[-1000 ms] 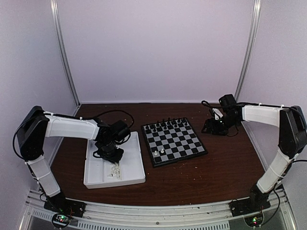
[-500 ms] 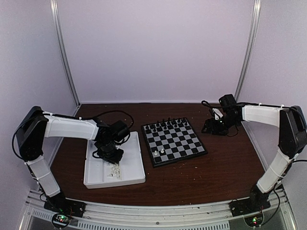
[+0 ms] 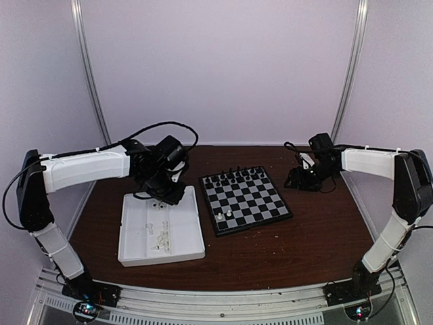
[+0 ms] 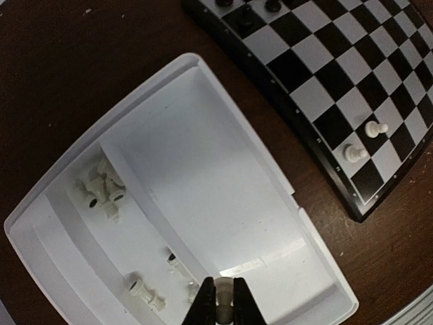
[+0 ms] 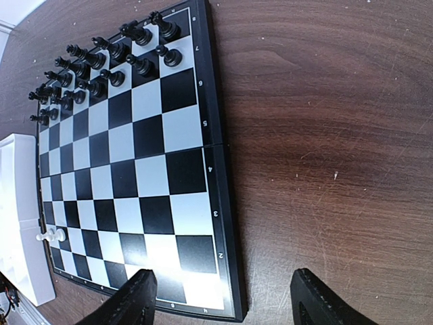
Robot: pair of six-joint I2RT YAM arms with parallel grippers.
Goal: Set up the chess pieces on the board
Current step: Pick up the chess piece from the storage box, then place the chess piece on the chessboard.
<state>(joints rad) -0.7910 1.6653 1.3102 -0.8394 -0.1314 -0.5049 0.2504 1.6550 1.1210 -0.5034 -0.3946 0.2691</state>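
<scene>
Barely begun, judging from the layout. Only two white chessmen up on the board, side by side near one corner, well ahead and to the right of the left claw. Black chessmen ranked in two rows along the opposite edge, far ahead and to the left of the right claw. The rest of the white side left to place. Spare pieces lying loose in the white tray directly beneath the left claw: a small heap ahead and to its left, a few strays just beside its fingertips.

Left claw pressed together on a white chessman, a pale sliver pinched between the tips, too small to name its rank. Held above the tray floor, to judge by the wide look down from the wrist. Left arm raised at the elbow, forearm stretched roughly level toward the tray's far edge, wrist tipped down. Likely next call: a carry rightward and forward to a vacant square near the two standing pieces.

Right claw spread wide, gripping nothing, over the bare brown surface, with the board's right rim just ahead and left of its fingers. Right arm extended to the far right of the surface, forearm level, apparently parked.
</scene>
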